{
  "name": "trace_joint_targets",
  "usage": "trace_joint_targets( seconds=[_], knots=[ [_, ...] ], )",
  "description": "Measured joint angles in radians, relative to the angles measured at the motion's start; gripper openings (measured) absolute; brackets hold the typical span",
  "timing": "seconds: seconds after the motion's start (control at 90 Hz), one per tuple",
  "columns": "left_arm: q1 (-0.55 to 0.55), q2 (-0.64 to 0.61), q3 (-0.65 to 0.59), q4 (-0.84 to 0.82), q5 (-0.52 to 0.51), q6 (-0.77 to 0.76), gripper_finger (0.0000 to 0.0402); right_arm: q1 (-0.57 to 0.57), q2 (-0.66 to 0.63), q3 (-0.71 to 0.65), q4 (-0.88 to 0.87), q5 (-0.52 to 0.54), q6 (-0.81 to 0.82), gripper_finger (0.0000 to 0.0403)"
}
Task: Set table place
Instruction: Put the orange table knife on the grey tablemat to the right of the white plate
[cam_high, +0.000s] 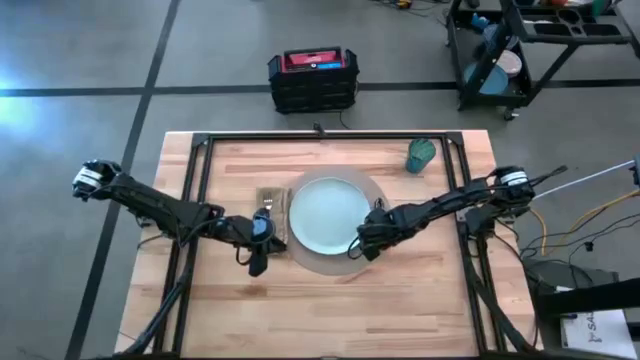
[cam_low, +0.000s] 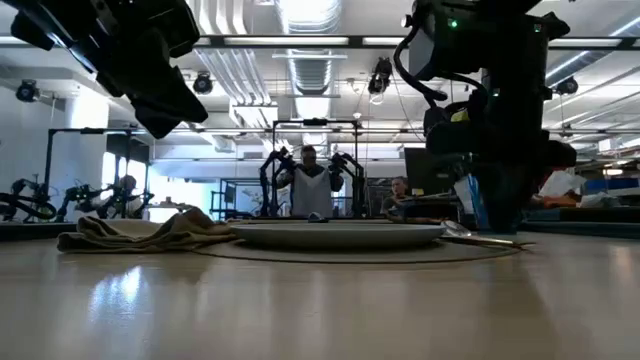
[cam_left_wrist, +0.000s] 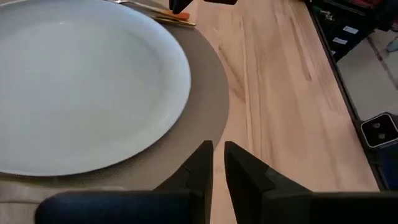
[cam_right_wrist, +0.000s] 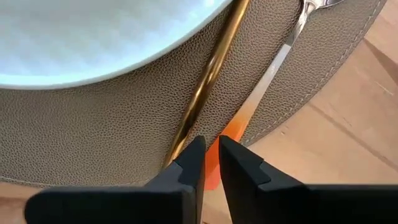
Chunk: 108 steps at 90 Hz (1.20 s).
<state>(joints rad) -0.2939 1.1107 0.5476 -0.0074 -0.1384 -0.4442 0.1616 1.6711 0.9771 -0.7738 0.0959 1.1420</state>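
Just right of the pale blue plate (cam_high: 330, 215), at centre frame in the high view, the right end effector (cam_high: 362, 245) is set low over the mat (cam_right_wrist: 93, 134). In the right wrist view an orange-handled utensil (cam_right_wrist: 261, 93) is seen lying on the mat directly ahead of the fingertips (cam_right_wrist: 194, 154), its long axis running away from them along the plate's rim, beside a gold strip. The fingers are nearly together; whether the orange handle end is pinched cannot be told. The left end effector (cam_high: 258, 240), almost closed and empty, hangs left of the plate by the napkin (cam_low: 140, 232). The teal cup (cam_high: 421, 154) stands at the surface's (cam_high: 400, 300) upper right.
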Motion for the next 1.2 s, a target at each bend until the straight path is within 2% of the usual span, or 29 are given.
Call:
trace_joint_targets(
  seconds=[0.656,0.833,1.2],
  knots=[
    [0.0,0.0,0.0,0.0,0.0,-0.003,0.0027,0.005,0.0,0.0,0.006,-0.021,0.053,0.0028],
    [0.0,0.0,0.0,0.0,0.0,-0.003,0.0027,0.005,0.036,0.002,0.014,-0.029,0.066,0.0029],
    [0.0,-0.003,0.0,-0.001,0.0,-0.003,0.0027,0.016,0.079,0.075,0.031,-0.018,0.038,0.0027]
  ],
)
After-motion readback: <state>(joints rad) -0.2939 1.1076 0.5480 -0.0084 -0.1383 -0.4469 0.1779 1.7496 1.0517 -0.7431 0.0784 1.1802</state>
